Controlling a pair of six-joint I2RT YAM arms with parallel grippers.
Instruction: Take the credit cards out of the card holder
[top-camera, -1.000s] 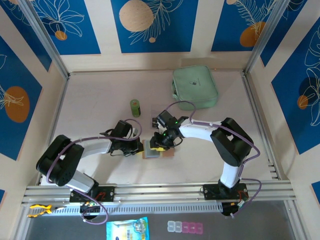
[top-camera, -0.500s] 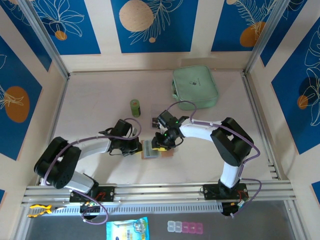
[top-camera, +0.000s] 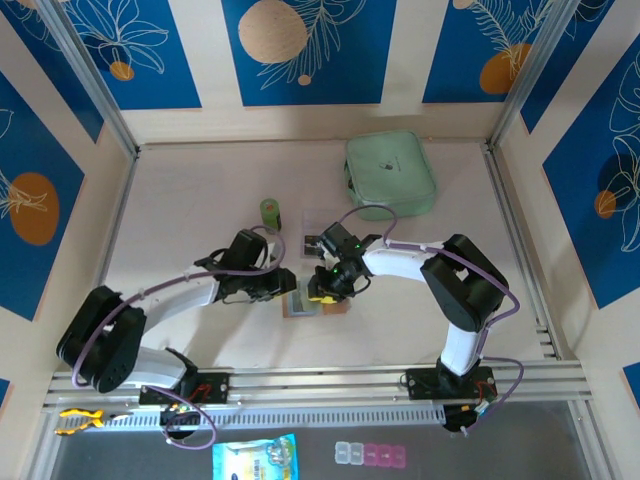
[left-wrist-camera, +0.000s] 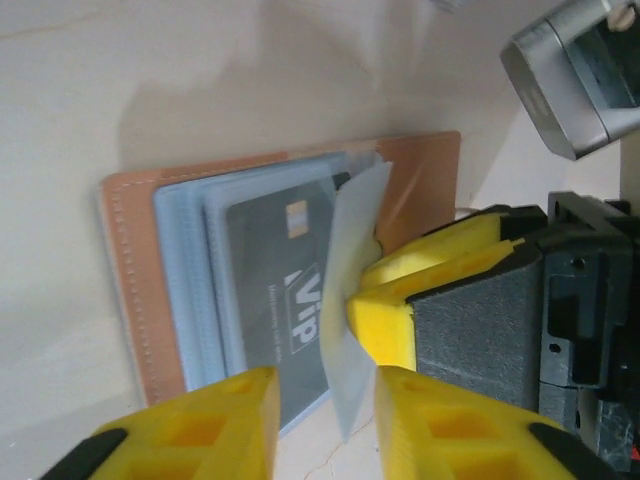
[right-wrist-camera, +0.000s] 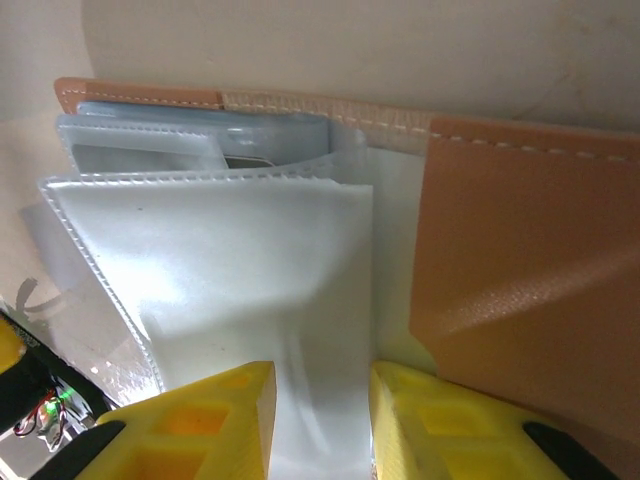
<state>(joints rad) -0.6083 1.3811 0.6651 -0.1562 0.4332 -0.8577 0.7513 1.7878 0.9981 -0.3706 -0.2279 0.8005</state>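
Two jobs: my right gripper (left-wrist-camera: 365, 290) propped the clear sleeve (left-wrist-camera: 355, 230) of the wallet (left-wrist-camera: 130, 300) up; left gripper (left-wrist-camera: 325, 385), jaws narrowly apart, needed the grey card's (left-wrist-camera: 270, 290) edge only.

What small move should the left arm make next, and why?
Probably ease the left gripper forward and close on the grey VIP card: its jaws stand open beside it, the card sits in the card holder, and the right gripper props the clear sleeve up.
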